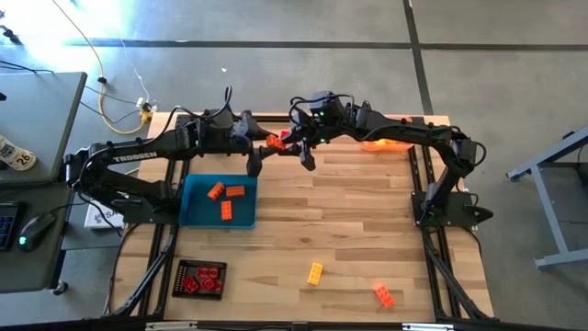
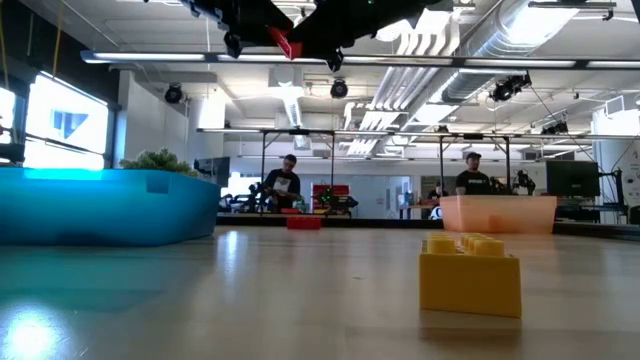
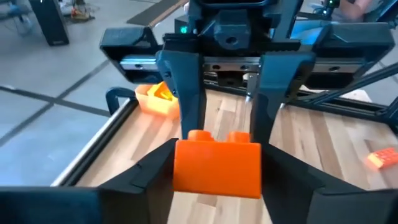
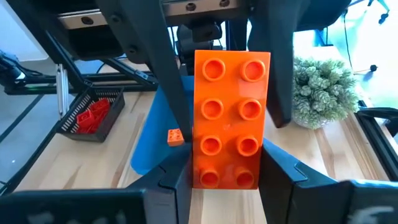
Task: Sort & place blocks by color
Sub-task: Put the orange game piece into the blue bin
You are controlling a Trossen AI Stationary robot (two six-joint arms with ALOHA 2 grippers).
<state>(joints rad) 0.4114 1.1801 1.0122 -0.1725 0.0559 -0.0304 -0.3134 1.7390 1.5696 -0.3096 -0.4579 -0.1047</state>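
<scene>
An orange two-by-four studded block (image 1: 274, 142) hangs in the air over the table's far middle, between my two grippers. My left gripper (image 3: 217, 177) comes from the table's left and my right gripper (image 4: 227, 177) from its right. They face each other, my right one shut on one end of this block, my left one still closing on the other. The low view shows the block (image 2: 285, 42) high above the table. Three orange blocks lie in the blue tray (image 1: 219, 200). A yellow block (image 1: 315, 273) and an orange block (image 1: 384, 295) rest on the table near its front edge. My left gripper is closing on the block's end nearest it (image 3: 186, 168) with its two fingers, on the long side faces. The fingers come level from the table's left and lie along the block, which is lifted clear. My right gripper pinches the opposite end (image 4: 202, 171) between its two fingers, also on the side faces, level from the table's right and along the block. The studded face is turned toward its wrist camera.
A black basket (image 1: 200, 279) with red blocks sits at the near left corner. A pale orange tray (image 1: 386, 142) stands at the far right, and a fuzzy green plant (image 4: 323, 90) beside the blue tray. Bare wood lies in the table's middle. People stand in the room beyond.
</scene>
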